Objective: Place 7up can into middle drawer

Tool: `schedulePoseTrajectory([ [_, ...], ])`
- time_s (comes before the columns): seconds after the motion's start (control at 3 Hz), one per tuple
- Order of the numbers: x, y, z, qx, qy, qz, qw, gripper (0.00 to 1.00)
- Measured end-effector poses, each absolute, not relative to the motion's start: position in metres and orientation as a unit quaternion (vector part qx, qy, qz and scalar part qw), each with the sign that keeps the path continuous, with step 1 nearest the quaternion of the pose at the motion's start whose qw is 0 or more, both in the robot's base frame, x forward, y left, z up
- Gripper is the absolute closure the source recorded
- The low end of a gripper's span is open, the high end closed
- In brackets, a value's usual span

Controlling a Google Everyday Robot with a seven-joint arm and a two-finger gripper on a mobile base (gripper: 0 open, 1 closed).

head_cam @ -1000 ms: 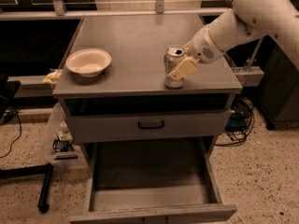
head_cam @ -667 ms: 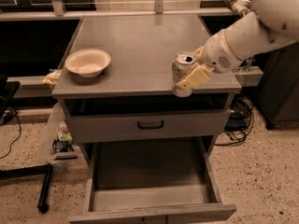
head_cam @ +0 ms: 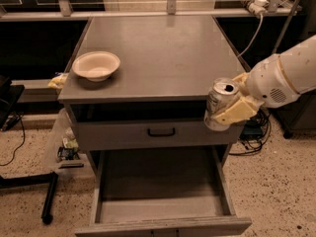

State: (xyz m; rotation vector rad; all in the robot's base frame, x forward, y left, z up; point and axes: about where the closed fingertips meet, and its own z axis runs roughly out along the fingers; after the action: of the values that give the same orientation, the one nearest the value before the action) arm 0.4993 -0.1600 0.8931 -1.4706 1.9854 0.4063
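A speckled terrazzo floor surrounds a grey metal cabinet whose flat grey tabletop fills the upper middle of the camera view, with dark shelving and a rail behind it. A round cream bowl sits near the tabletop's left front corner. Below the top, a closed grey drawer front carries a small black handle.

Under that, the wide, deep grey metal middle drawer is pulled fully out, showing its flat floor and low side walls.

A white robot arm reaches in from the right. Its cream-coloured gripper hangs just off the cabinet's front right corner, jaws closed around the small silver aluminium 7up can. One finger wraps across the can's front lower half and the other sits behind it.

The can is off the tabletop, in the air, just higher than the tabletop and above the right wall of the open drawer. It leans slightly. Its shiny top faces the camera with a dark mouth opening, and its side is pale silver, with the label colours too faint to make out.
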Motion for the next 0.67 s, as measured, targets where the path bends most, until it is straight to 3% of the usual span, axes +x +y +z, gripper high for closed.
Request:
schedulePoseTrajectory([
  [0.67,0.490,-0.156,0.851,-0.554,0.750,0.179,0.314,1.00],
])
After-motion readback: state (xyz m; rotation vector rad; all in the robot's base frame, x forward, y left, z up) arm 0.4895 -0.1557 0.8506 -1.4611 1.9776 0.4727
